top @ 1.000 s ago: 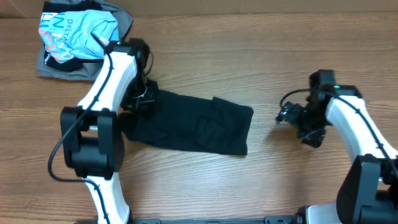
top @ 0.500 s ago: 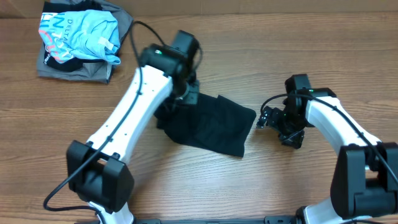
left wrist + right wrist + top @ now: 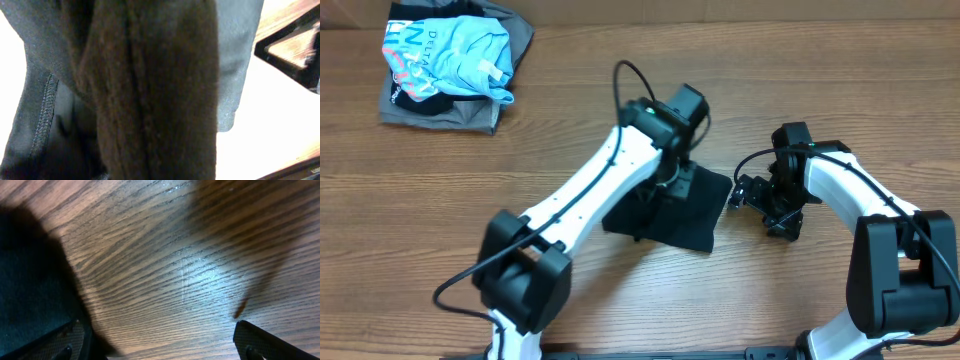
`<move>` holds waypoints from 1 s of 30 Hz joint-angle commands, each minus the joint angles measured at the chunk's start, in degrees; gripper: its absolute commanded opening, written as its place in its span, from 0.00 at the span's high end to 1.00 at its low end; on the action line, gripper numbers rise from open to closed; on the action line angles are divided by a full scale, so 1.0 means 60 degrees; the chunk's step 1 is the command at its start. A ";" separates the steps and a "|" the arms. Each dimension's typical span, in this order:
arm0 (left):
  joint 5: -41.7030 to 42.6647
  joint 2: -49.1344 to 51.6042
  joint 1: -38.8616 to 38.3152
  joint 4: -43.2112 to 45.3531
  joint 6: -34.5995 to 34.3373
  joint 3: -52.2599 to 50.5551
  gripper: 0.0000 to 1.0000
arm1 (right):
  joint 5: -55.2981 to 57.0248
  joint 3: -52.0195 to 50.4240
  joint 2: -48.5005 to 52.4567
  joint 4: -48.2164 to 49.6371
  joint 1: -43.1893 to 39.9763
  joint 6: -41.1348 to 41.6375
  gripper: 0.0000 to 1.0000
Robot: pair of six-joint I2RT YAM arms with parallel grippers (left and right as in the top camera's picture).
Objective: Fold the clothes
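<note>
1. Your black T-shirt [image 3: 672,218] lies partly flat on the counter [image 3: 620,60]. Its left end is held up by your left hand.
2. Your left hand [image 3: 672,180] sits over the T-shirt, pinched tight on a fold of the fabric. In the left wrist view the dark cloth hangs right against the camera and fills the left and middle of the picture, with a stitched hem showing at its left side.
3. Your right hand [image 3: 748,192] is low over the counter, just beside the T-shirt's right edge. It is spread wide and holds nothing. In the right wrist view you see bare wood grain between its two tips, and the T-shirt's dark edge shows at the left. Whether the hand touches the cloth cannot be told.
4. A light blue printed shirt [image 3: 445,50] lies on a grey folded garment [image 3: 435,108]. The pair is well apart from the T-shirt, off to its left and farther back on the counter.
</note>
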 commanded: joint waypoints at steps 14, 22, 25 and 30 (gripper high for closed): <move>0.0495 0.1188 -0.0495 0.0984 -0.0368 0.0131 0.20 | -0.0066 -0.0047 0.0058 -0.0091 0.0047 -0.0157 0.00; 0.1005 0.1126 -0.0433 0.0892 -0.0106 0.0510 0.09 | -0.0058 0.0601 -0.0178 -0.0903 -0.0565 -0.0157 0.00; 0.0991 0.0922 -0.0368 0.0612 0.0084 0.1049 0.10 | -0.0029 0.1053 -0.0481 -0.1392 -0.0994 -0.0233 0.00; 0.0918 0.0313 -0.0055 -0.0044 0.0244 0.2237 0.10 | -0.0062 0.1923 -0.1064 -0.2288 -0.1829 -0.0594 0.00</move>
